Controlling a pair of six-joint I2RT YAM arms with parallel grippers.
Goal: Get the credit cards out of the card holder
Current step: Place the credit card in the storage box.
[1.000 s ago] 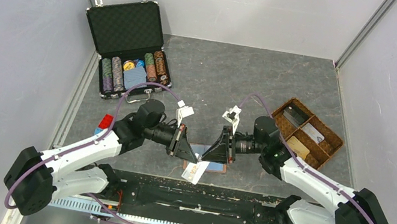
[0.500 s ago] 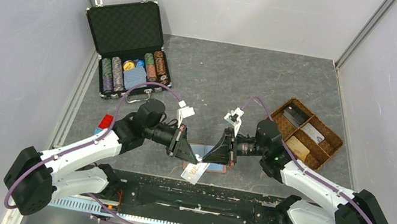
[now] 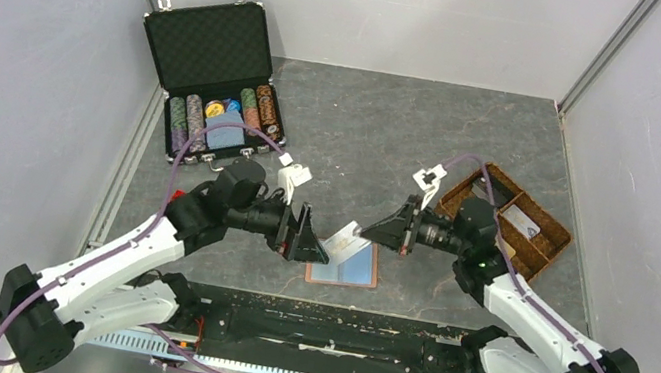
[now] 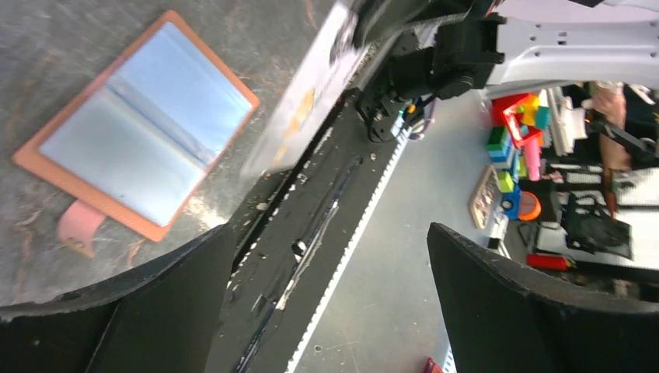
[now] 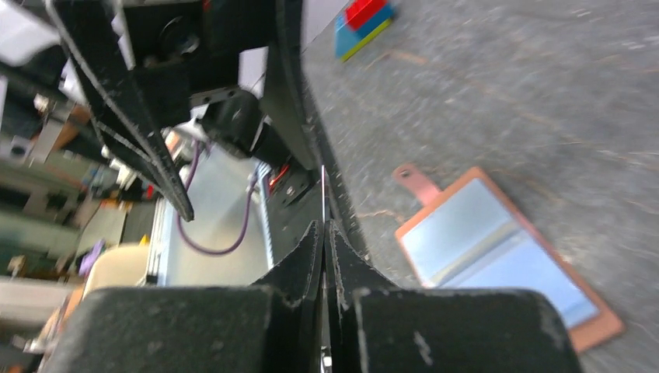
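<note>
Right wrist view: the right gripper [image 5: 322, 231] is seen clamped on a white credit card [image 5: 322, 194], shown edge-on. The left gripper [image 4: 330, 233] is held spread apart and empty. The card holder [image 3: 357, 273] is laid open on the table [image 3: 396, 137] between both grippers.

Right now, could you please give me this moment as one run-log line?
right gripper: shut on white credit card | left gripper: open, empty | card holder: open flat on table

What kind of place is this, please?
Probably a robotics lab test cell: two robot arms bolted to a table, plain white panels around it, and props like a poker chip case and a card holder.
</note>
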